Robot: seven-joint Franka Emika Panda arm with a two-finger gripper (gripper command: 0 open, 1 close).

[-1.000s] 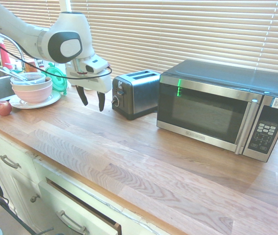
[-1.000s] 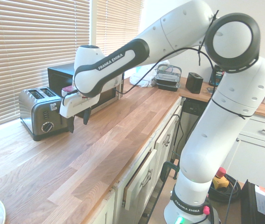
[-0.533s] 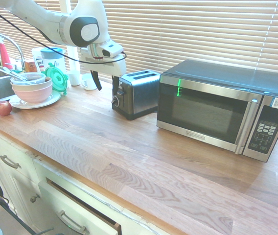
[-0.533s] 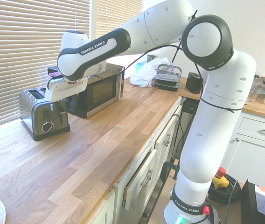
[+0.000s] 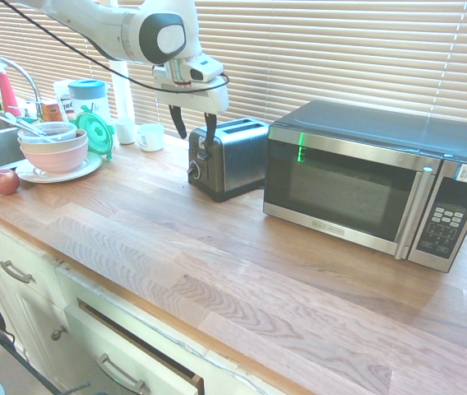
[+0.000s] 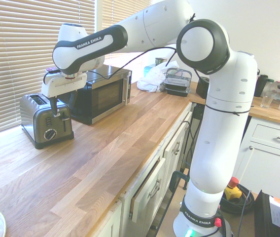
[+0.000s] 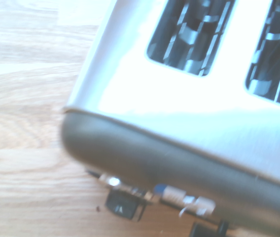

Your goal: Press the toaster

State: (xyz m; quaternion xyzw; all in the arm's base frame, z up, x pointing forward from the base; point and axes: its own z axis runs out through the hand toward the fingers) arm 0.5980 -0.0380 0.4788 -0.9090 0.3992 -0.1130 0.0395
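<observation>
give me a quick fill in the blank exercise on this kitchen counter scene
1. The gripper hangs with its fingers ____ above the toaster's lever end.
2. The toaster stands right next to the ____, on the sink side of it.
3. Both toaster slots are ____.
4. The red fruit lying near the sink is an ____.

Missing words: open; microwave; empty; apple

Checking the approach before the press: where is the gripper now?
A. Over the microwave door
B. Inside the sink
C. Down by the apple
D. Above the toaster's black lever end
D: the gripper, fingers apart, hangs over the toaster at its black end panel.
</observation>
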